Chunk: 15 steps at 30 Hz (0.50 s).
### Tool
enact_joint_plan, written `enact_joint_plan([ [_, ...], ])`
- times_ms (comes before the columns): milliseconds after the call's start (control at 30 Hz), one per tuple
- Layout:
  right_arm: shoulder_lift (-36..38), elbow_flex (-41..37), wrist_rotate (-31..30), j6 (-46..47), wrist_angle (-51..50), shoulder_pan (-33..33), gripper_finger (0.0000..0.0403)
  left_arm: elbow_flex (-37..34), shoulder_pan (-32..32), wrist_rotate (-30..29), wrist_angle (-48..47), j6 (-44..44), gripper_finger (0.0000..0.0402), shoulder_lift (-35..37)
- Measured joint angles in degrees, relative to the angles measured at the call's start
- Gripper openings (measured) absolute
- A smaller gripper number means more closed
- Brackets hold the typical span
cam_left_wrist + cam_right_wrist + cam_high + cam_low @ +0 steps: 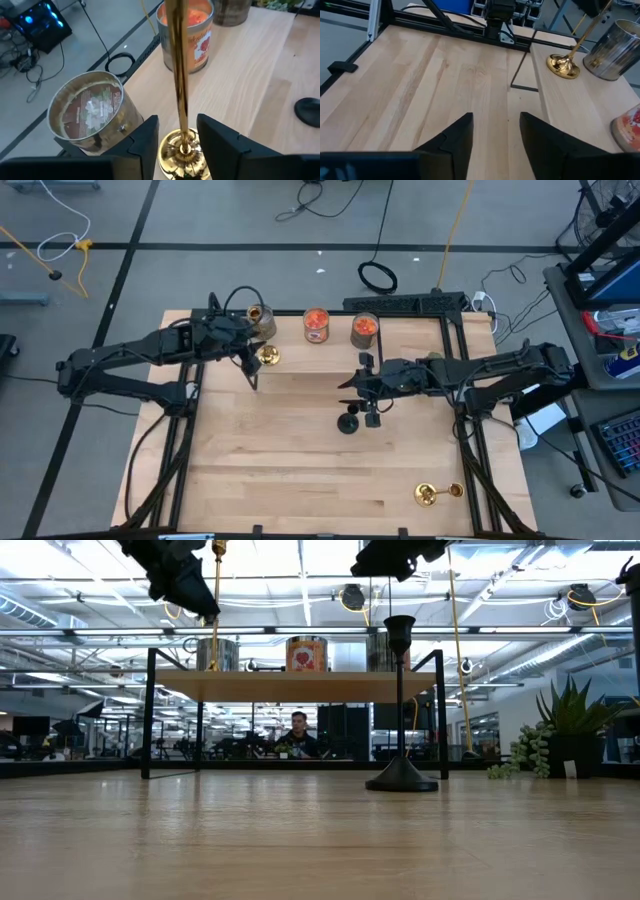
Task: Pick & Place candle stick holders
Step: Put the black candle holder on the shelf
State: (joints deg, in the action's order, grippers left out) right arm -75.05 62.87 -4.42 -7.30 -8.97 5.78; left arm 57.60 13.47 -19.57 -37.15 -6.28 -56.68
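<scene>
One gold holder stands on its round base on the raised wooden shelf at the table's far side. My left gripper is open beside its stem; the stem shows in the gap and touches neither finger. The black holder stands upright on the table's middle. My right gripper is open just far of and above it, and the right wrist view shows it empty. A second gold holder stands upright near the table's front right.
Three jars stand on the shelf: a metal one right beside the gold holder, and two with orange filling. A black frame runs behind the shelf. Plants stand on the table, right of the shelf. But for the second gold holder, the table's near half is bare wood.
</scene>
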Motion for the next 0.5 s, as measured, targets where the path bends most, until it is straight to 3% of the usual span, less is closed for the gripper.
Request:
enact_joint_plan([
  [300, 0.02, 0.00, -0.18, 5.06, -4.54, 2.43, 0.0199, 0.00, -0.10, 0.25, -2.22, 0.01, 0.0154, 5.57],
  [500, 0.02, -0.25, -1.51, 14.27, -12.18, 4.95, 0.0200, 0.00, -0.10, 5.18, -4.85, -0.57, 0.0154, 9.12],
])
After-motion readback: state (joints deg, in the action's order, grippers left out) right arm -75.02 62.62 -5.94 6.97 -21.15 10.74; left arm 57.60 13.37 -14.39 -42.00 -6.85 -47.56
